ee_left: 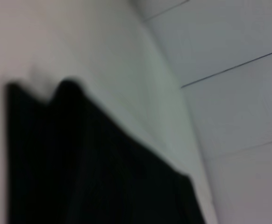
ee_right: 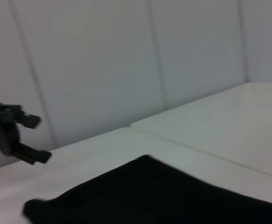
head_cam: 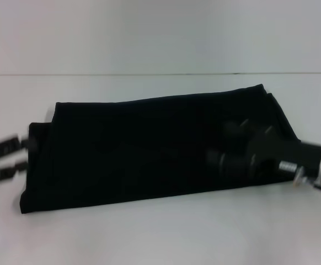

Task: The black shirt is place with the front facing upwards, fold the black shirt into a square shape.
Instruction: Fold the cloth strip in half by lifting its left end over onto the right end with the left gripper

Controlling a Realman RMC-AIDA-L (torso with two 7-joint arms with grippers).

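- The black shirt (head_cam: 149,149), a large plain black cloth garment, lies flat on the white table (head_cam: 160,232) as a long band running across the head view, already folded lengthwise; no print or label shows, only plain black
- Its left end has a stepped edge where a lower layer sticks out past the upper one; its right end reaches under the right arm
- The left gripper (head_cam: 22,154), a black two-fingered claw, sits just beside the shirt's left end with its fingers spread apart and nothing between them; the right wrist view shows the same gripper (ee_right: 31,137) likewise gaping above the table
- The right gripper (head_cam: 240,141) hovers over the shirt's right portion; black on black, but its fingers are parted; I cannot tell whether it touches the cloth
- Judged as cloth: light, limp, prone to sag and slide layer over layer, not fragile
- Best hold is probably at the corners of one short end, pinching all layers together, so the band can be carried over towards a square
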